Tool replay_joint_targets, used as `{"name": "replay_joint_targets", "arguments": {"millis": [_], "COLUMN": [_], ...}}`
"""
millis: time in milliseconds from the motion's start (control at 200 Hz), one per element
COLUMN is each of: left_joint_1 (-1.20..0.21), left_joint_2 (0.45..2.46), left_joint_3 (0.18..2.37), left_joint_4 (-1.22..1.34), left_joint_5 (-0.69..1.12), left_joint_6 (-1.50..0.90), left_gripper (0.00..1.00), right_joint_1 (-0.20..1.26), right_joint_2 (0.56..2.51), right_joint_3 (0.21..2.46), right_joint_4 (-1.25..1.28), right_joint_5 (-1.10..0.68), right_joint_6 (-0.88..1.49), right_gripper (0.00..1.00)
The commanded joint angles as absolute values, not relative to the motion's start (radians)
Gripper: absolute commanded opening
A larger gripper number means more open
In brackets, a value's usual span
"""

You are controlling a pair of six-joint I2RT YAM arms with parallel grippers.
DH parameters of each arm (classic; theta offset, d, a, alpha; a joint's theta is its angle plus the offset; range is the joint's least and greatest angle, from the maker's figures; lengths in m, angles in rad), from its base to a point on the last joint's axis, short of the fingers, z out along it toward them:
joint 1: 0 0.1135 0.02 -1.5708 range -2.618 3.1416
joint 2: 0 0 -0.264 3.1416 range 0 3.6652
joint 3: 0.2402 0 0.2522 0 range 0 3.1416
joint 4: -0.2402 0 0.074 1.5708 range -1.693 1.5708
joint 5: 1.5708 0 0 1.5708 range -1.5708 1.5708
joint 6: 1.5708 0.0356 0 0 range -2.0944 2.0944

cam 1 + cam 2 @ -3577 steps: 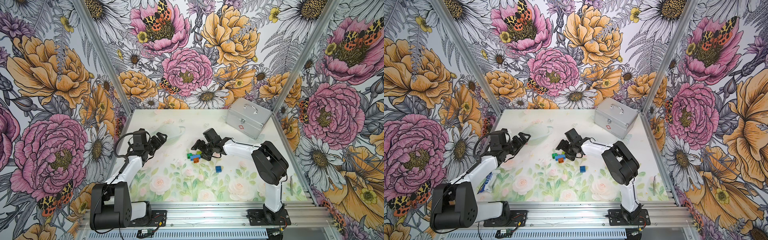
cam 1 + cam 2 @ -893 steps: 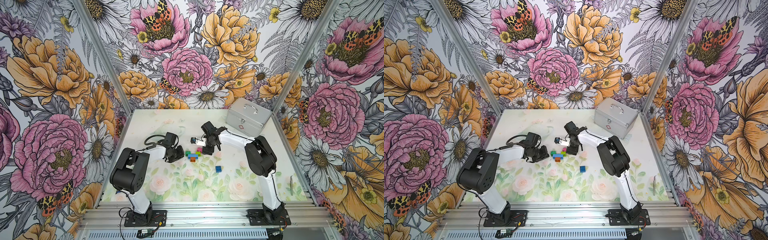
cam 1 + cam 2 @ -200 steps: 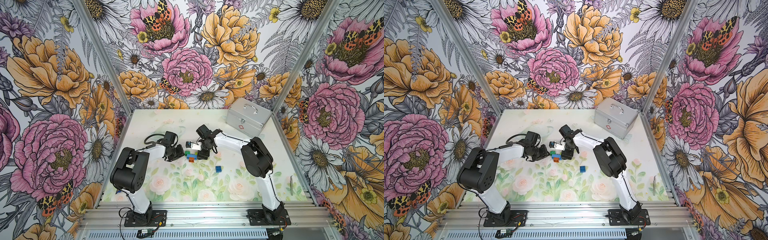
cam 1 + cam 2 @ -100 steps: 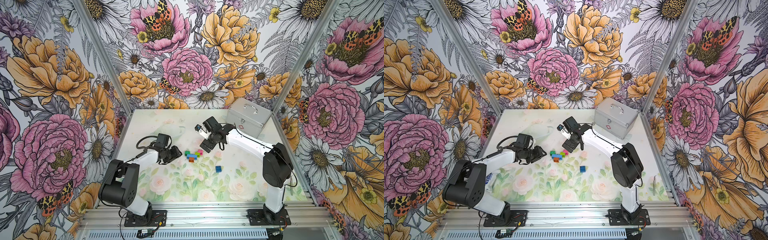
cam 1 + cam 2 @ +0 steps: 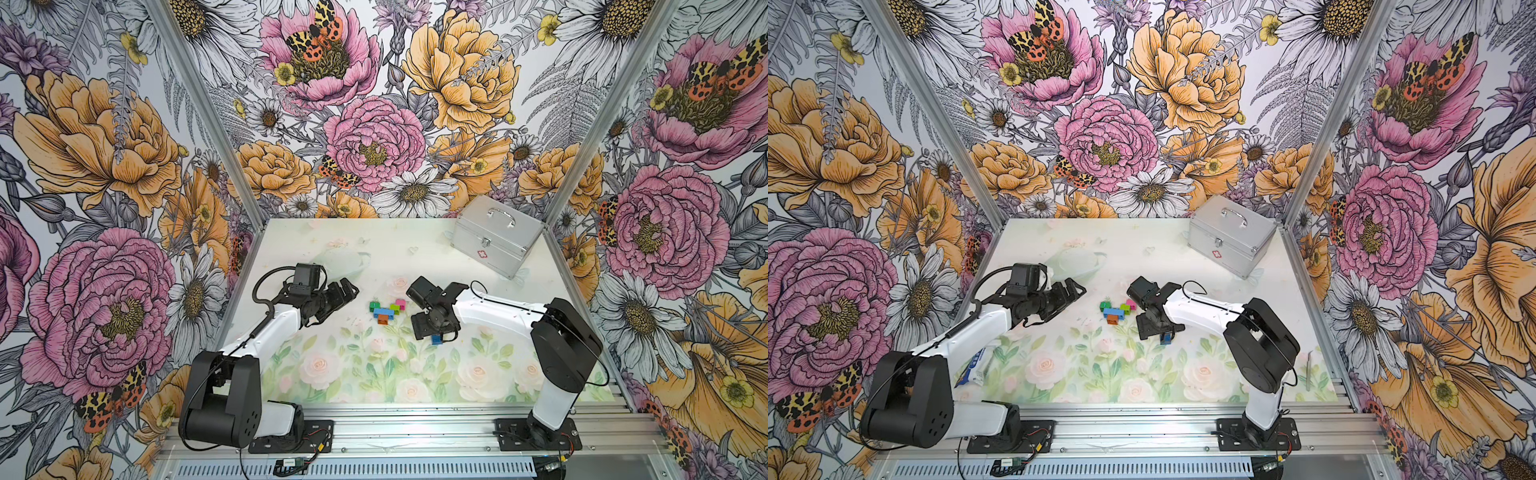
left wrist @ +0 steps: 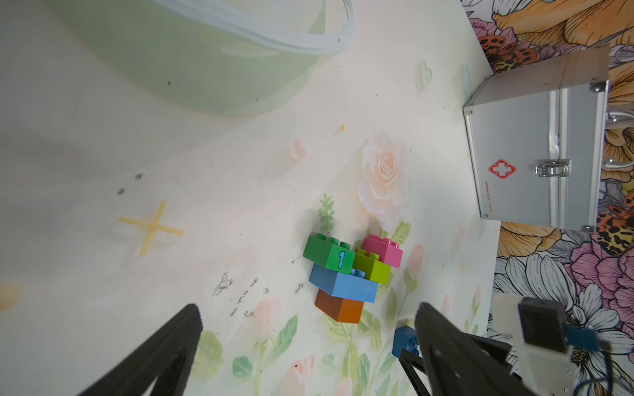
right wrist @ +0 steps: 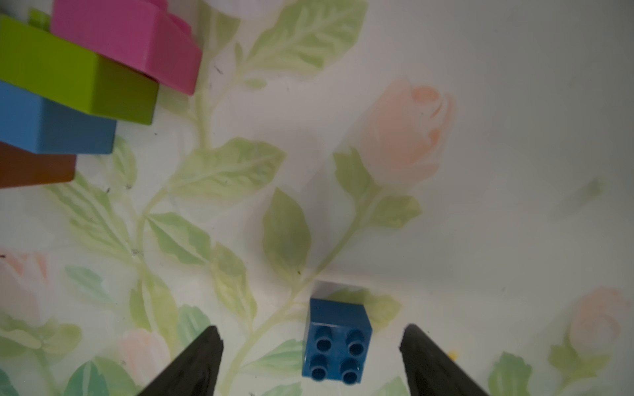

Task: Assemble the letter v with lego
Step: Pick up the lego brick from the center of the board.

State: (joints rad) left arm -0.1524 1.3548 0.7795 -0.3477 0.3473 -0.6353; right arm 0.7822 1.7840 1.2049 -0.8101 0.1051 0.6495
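Alignment matters most here. My right tool (image 7: 309, 330) hangs spread wide over the dark blue brick (image 7: 336, 339), one finger on each side, neither touching it and nothing gripped. The brick sits alone on the tabletop (image 7: 480, 154), its four studs turned toward my wrist camera. It is near the letter v (image 5: 381, 312) but apart from it. The V lies flat: orange brick (image 6: 339, 308) at the point, then the light blue bar (image 6: 343, 284), then the green brick (image 6: 326, 253) and lime brick (image 6: 372, 269), with the pink brick (image 6: 382, 250) on the lime one. The green brick's studs are bare, so I judge the dark blue one belongs there as the missing tip. The brick looks nearer one finger than the other, so I should centre on it first. Then I come straight down and close on its flat sides, low enough that it cannot squirt out. Its studs must end up pointing the same way as the V's. My left tool (image 5: 348, 291) is spread and empty on the V's far side, clear of it. It could brace the V when I press, since a loose assembly would likely slide.
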Motion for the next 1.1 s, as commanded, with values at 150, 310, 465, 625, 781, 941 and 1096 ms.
{"name": "replay_joint_targets", "arguments": {"millis": [150,310,465,625,781,941,1096], "left_joint_1": [-0.156,-0.165,-0.176,-0.213,-0.268,-0.283,-0.273], "left_joint_2": [1.315,1.315,1.313,1.288,1.267,1.276,1.291], "left_joint_3": [0.754,0.764,0.781,0.805,0.824,0.857,0.913], "left_joint_4": [-0.346,-0.347,-0.346,-0.346,-0.345,-0.335,-0.302], "left_joint_5": [0.351,0.344,0.361,0.375,0.409,0.493,0.599], "left_joint_6": [-0.658,-0.659,-0.673,-0.653,-0.646,-0.694,-0.734], "left_gripper": [0.99,0.99,0.99,0.99,0.98,0.98,0.97], "right_joint_1": [0.782,0.788,0.787,0.787,0.751,0.708,0.704], "right_joint_2": [1.77,1.799,1.788,1.776,1.757,1.739,1.722], "right_joint_3": [1.138,1.144,1.172,1.248,1.35,1.374,1.335], "right_joint_4": [-0.778,-0.769,-0.769,-0.763,-0.669,-0.409,-0.192], "right_joint_5": [0.114,0.09,0.093,0.129,0.075,-0.14,-0.41], "right_joint_6": [0.819,0.812,0.799,0.716,0.595,0.439,0.139], "right_gripper": [0.7,0.48,0.3,0.22,0.16,0.12,0.12]}}
